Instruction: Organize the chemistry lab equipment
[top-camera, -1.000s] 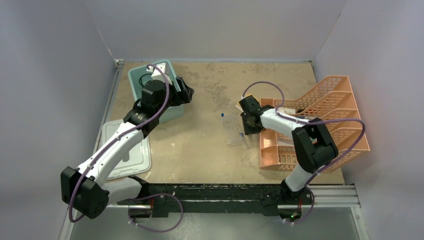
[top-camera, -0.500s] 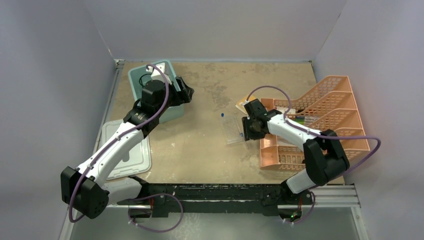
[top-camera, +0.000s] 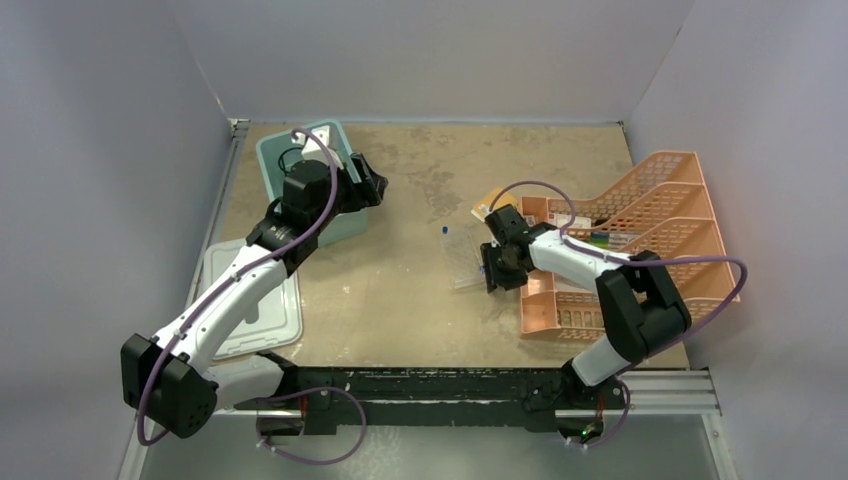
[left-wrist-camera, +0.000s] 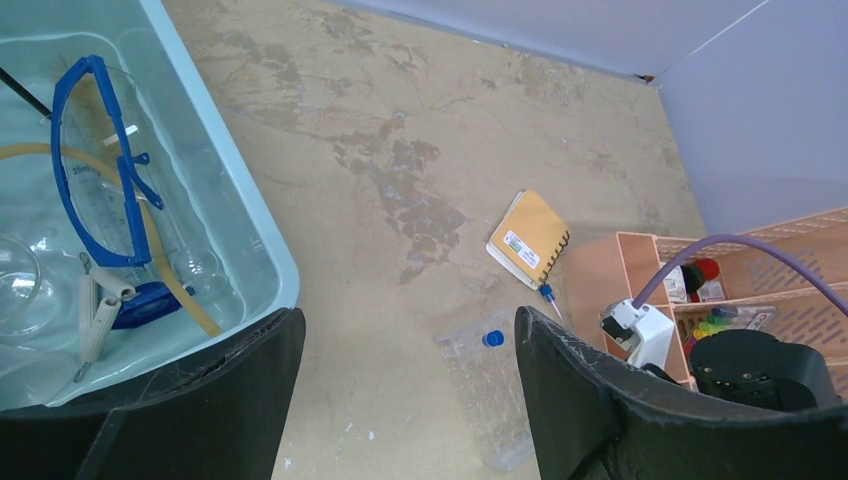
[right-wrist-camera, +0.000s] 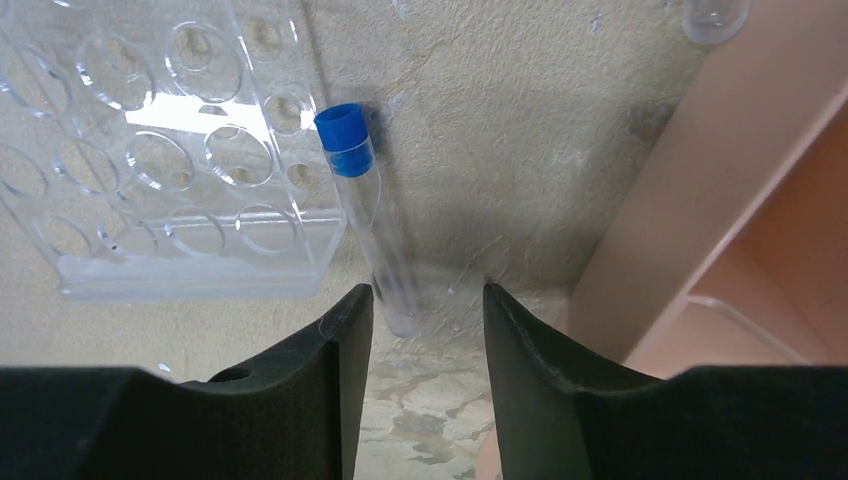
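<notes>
R claw (right-wrist-camera: 425, 300): fingers spread, nothing pinched. It sits low over the tan counter (right-wrist-camera: 520, 120) and straddles the closed end of a clear tube with blue cap (right-wrist-camera: 372, 225). Tube lies flat on counter, cap pointing away from claw, just beside the edge of the clear plastic rack w/ round holes (right-wrist-camera: 170, 170). Tube end is v. close to one finger (right-wrist-camera: 330, 370); touching or a slim gap, can't tell from this angle. On the other side of the tube is the wall of the orange tiered mesh tray (right-wrist-camera: 700, 190).

Top view: R claw (top-camera: 497, 268) is betw. rack (top-camera: 465, 260) and tray (top-camera: 650, 215). A 2nd blue-capped tube (top-camera: 443, 231) sits at rack's far end.

L claw (left-wrist-camera: 408, 330): fingers wide apart, empty, held above counter just beside the corner of the teal plastic tub (left-wrist-camera: 262, 215). In tub: blue-framed clear goggles (left-wrist-camera: 95, 165), amber rubber tubing (left-wrist-camera: 175, 280), plus some clear glassware.

Yellow spiral notepad (left-wrist-camera: 528, 238) lies flat on counter near tray's far corner. White tub lid (top-camera: 255, 300) lies on counter, apart from tub, on the near L side.
</notes>
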